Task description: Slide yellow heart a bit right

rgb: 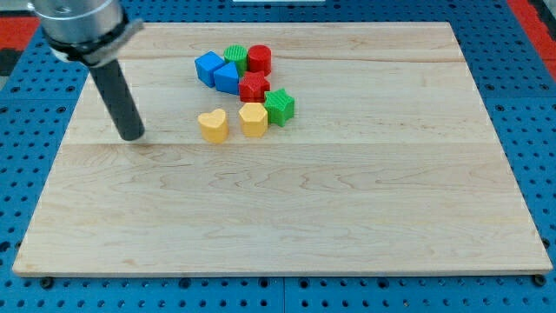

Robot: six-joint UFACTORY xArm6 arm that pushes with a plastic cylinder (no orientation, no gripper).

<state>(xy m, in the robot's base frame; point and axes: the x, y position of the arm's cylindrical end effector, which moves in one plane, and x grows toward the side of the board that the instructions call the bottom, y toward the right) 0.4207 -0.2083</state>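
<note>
Lying left of the yellow block (253, 119) on the worktop (278, 209), the yellow heart (213, 125) is seen with lobes toward the view's top. The tool's tip (132, 136), holding nothing, is placed well left of it.

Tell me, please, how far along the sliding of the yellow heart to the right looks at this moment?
Nothing looks done yet: the yellow heart sits apart from my tip, close beside the yellow hexagon-like block on its right. In hand: my tip stands on the board to the heart's left, roughly level with it. Left: closing that gap and nudging the heart rightward.
</note>
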